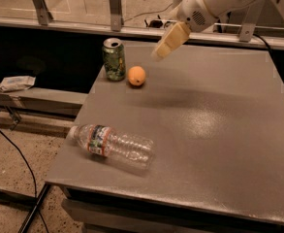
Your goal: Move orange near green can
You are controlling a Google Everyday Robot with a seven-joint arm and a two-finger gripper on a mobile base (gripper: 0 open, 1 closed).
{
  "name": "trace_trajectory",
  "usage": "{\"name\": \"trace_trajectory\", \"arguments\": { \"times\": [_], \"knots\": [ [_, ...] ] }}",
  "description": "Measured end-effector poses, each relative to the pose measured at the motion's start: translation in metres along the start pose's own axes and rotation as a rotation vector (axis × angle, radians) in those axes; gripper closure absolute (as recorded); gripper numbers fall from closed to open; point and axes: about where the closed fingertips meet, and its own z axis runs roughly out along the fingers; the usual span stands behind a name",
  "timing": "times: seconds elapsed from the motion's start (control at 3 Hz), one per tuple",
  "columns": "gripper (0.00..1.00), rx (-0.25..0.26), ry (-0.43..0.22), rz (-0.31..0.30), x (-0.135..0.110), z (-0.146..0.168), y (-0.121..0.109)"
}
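The orange (pixel 136 75) rests on the grey table (pixel 214 130) at its far left, just right of the green can (pixel 114 58), with a small gap between them. The can stands upright near the table's back left corner. My gripper (pixel 161 52) hangs in the air above and to the right of the orange, clear of it and holding nothing.
A clear plastic bottle (pixel 113 145) lies on its side near the table's front left edge. A metal rail with posts (pixel 115 6) runs behind the table. A crumpled wrapper (pixel 16 83) lies on a low ledge at left. A cable (pixel 15 159) trails on the floor.
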Motion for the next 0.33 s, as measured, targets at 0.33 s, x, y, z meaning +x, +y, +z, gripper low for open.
{"name": "trace_trajectory", "arguments": {
  "times": [0.33],
  "knots": [
    [0.00,-0.005,0.006,0.003,0.0014,0.0076,0.0011]
  ]
}}
